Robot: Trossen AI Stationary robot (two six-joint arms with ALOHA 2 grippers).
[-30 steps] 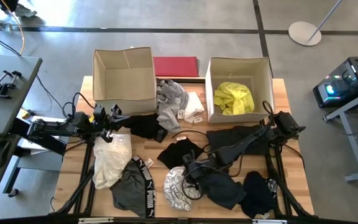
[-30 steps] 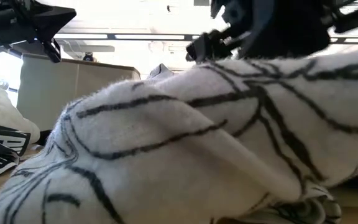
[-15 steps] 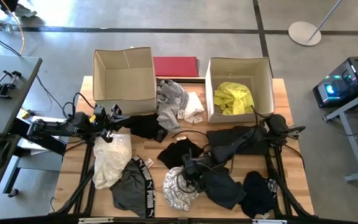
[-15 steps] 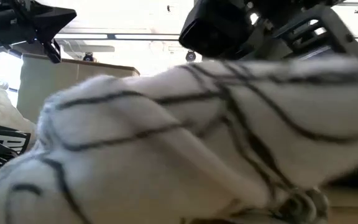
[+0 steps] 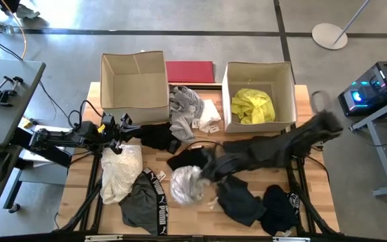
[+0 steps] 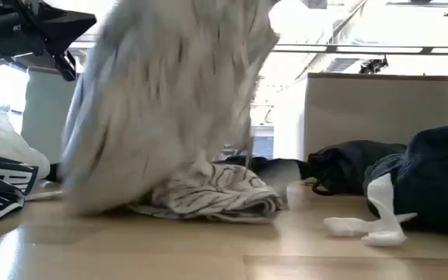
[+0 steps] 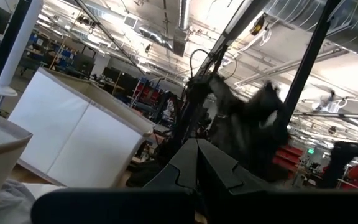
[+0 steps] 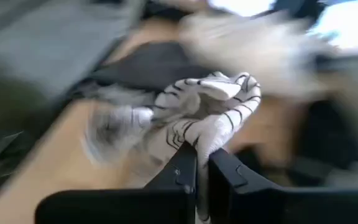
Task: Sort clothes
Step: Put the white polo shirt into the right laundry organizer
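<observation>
The clothes lie strewn over the wooden table (image 5: 314,181). My right gripper (image 5: 204,171) is shut on the black-and-white print garment (image 5: 187,183), which shows blurred near the table's middle front and rises tall in the low view (image 6: 169,101). A cream garment (image 5: 119,171), a grey PUMA one (image 5: 143,202) and black ones (image 5: 240,202) lie flat on the table around it. A neon yellow garment (image 5: 252,106) lies inside the right box (image 5: 228,94). My left gripper (image 5: 123,128) waits shut at the table's left (image 7: 197,168), holding nothing. My right gripper pinches a bunched fold of the print garment (image 8: 202,142) between its two fingers, slanting down from above. The cloth hangs bunched below the fingers. Its lower end (image 6: 208,196) still rests on the table.
Two tan boxes stand at the far edge, the left one (image 5: 133,77) with nothing in it. A red board (image 5: 190,70) lies between them. A grey garment (image 5: 183,104) and a black one (image 5: 156,138) lie near the middle. A small white scrap (image 6: 364,225) sits on the wood.
My right gripper has shut on the print garment and gone up and toward the table's far edge. The garment, which lay bunched on the table, is drawn up tall; its lower end stays on the wood.
</observation>
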